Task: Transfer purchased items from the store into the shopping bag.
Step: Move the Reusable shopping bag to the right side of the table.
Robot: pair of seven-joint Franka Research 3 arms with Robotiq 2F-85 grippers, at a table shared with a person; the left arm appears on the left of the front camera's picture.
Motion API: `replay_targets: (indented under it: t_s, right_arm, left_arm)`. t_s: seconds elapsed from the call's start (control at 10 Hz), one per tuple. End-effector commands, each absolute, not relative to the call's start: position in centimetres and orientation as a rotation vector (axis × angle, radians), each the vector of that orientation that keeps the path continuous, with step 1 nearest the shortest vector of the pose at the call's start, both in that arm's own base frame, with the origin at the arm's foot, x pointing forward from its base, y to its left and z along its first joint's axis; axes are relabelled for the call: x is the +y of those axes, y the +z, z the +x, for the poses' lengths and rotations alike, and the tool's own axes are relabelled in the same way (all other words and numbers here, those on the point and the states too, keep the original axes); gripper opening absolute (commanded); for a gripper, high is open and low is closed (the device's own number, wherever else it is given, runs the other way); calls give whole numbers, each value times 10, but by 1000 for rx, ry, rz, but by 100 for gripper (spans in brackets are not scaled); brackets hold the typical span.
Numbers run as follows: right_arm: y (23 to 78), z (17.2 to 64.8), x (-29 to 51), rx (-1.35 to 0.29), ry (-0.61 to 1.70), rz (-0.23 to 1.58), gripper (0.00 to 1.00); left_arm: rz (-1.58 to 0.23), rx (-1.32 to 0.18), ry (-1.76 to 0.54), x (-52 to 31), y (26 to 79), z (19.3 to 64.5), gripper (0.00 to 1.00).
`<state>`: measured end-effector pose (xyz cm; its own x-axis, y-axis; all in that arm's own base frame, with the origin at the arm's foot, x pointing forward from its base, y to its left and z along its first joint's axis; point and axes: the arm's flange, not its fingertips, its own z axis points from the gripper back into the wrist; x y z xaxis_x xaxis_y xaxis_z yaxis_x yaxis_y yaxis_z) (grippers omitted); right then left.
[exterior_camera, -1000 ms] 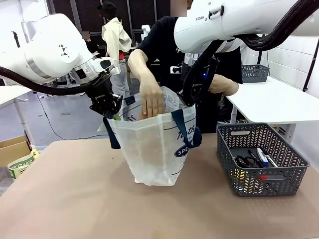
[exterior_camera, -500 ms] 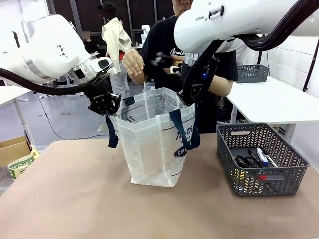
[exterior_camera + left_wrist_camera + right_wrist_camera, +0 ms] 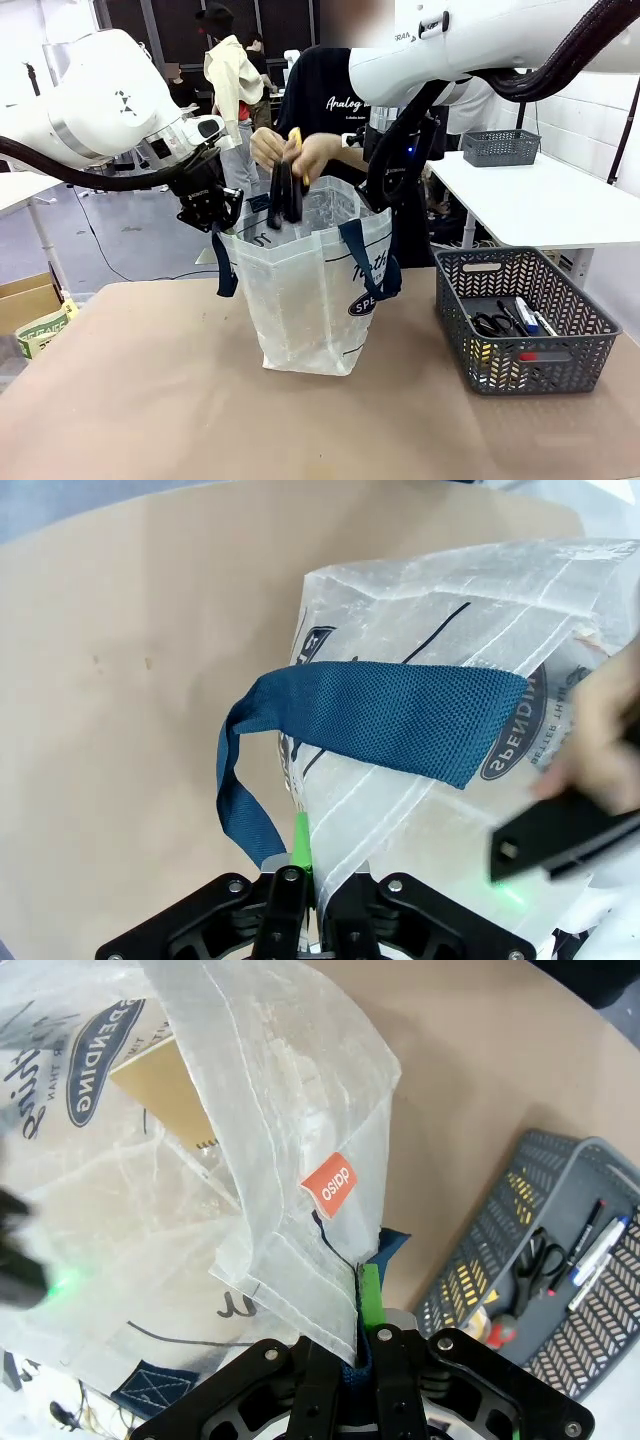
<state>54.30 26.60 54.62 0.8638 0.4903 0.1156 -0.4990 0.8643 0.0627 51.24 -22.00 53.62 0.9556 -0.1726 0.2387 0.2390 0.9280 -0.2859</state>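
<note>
shopping bag held open on the table as another purchase goes in. the left gripper is clamped shut on the bag's rim beside a blue handle, and the right gripper is clamped shut on the opposite rim. in both wrist views the clear film is seen pinched between the green pads.

a second ago one of the person's hands was reaching down inside the bag, between the two sets of jaws. half a second ago it had been lifted clear. now the person's hands are brought together above the open mouth, and a dark item with a yellow tip is held upright there – just above jaw height and nearer the left jaws than the right. what it is cannot be told. neither gripper appears to have shifted, and the mouth has been kept stretched wide.

a brown cardboard piece is already seen through the film, below and ahead of the right jaws. the basket stands well apart on the outer side of the right gripper, lower than its jaws – scissors, pens and coloured packs are still lying in it.

the transfer is judged to be partway done, with one more item about to be dropped in and the basket yet to be emptied.
</note>
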Motion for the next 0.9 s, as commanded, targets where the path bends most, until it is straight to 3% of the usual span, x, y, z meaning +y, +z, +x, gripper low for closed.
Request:
replay_targets:
  t_s: [0.0, 0.8]
  right_arm:
    - [546, 543, 266, -93, 504, 92, 0]
    - [546, 543, 266, -93, 504, 92, 0]
  left_arm:
    - [-320, -215, -217, -219, 536, 513, 0]
    - [-304, -193, -304, -212, 538, 517, 0]
